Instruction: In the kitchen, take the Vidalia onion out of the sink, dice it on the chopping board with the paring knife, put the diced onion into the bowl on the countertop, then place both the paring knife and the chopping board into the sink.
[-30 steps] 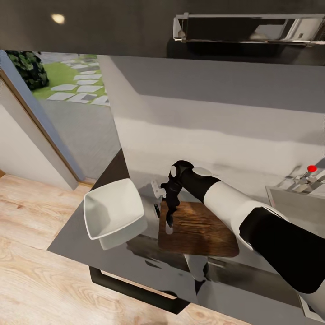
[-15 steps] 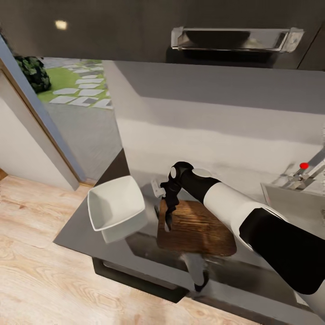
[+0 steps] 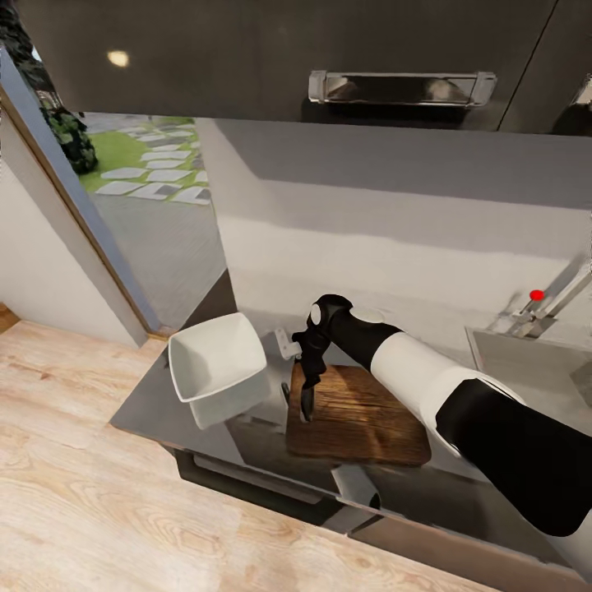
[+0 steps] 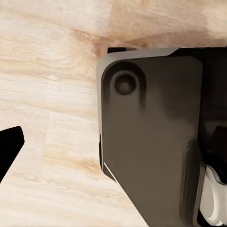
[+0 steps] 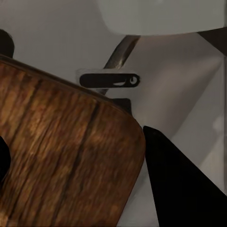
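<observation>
Over the counter, head view: the right arm reaches forward and down, and the right gripper [image 3: 307, 409] hangs at the near-left edge of the chopping board [image 3: 362, 418]. The fingers point down at the board's left margin. Whether they are spread or pressed together cannot be told from this angle. The board is dark brown wood, lying flat on the glossy dark countertop [image 3: 152, 401]. The white bowl [image 3: 217, 367] sits just left of the gripper, near the board's left edge but apart from it, with a pale mirror image below it in the slab. A small slim dark object, apparently the paring knife [image 3: 285, 395], lies on the countertop between bowl and board, just beside the gripper. The sink [image 3: 526, 370] is well off to the gripper's right, with a red-knobbed tap [image 3: 538, 306] behind it. A dark bar handle [image 3: 247, 490] runs below the counter's front edge.

Left wrist view: light wooden floor [image 4: 47, 94] and a dark grey panel [image 4: 151, 142] with a round recess. One black fingertip of the left gripper [image 4: 8, 146] shows at the frame's edge; its state cannot be told.

Right wrist view: the board's rounded corner [image 5: 71, 156] lies close under the camera. One black finger [image 5: 179, 184] sits just off that corner, over the countertop. The knife [image 5: 108, 80] lies beyond the board's edge, black handle visible, untouched by the finger. The bowl's underside [image 5: 161, 16] is beyond the knife.
</observation>
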You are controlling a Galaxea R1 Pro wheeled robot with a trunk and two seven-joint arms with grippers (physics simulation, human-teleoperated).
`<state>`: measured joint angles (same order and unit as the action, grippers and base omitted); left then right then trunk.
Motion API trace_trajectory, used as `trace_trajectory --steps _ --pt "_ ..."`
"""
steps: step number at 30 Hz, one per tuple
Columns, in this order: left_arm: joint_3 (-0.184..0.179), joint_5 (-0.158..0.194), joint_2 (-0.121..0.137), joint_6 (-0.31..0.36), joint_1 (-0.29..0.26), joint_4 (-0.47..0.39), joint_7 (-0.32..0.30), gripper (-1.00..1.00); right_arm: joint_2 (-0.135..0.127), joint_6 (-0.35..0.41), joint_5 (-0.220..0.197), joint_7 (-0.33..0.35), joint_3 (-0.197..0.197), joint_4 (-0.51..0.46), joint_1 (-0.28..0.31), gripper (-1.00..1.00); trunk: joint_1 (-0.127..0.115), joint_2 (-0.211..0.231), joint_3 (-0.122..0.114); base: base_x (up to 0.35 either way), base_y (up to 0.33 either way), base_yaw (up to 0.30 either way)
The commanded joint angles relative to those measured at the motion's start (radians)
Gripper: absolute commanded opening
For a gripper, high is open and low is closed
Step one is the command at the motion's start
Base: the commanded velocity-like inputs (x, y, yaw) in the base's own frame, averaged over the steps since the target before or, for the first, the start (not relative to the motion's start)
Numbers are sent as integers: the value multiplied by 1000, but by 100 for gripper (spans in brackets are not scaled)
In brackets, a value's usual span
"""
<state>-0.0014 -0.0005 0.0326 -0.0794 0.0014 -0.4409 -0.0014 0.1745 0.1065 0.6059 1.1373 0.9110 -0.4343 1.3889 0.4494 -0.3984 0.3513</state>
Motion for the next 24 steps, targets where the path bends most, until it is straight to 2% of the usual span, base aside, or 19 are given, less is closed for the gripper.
trace_trajectory --steps 1,24 --pt "0 0 0 -2 0 -1 0 100 0 13 -2 4 2 -1 1 -100 1 -2 0 -2 0 0" --pt "0 -1 1 -2 0 -2 0 100 0 15 -2 5 2 -1 1 -100 1 -2 -37 0 0 0"
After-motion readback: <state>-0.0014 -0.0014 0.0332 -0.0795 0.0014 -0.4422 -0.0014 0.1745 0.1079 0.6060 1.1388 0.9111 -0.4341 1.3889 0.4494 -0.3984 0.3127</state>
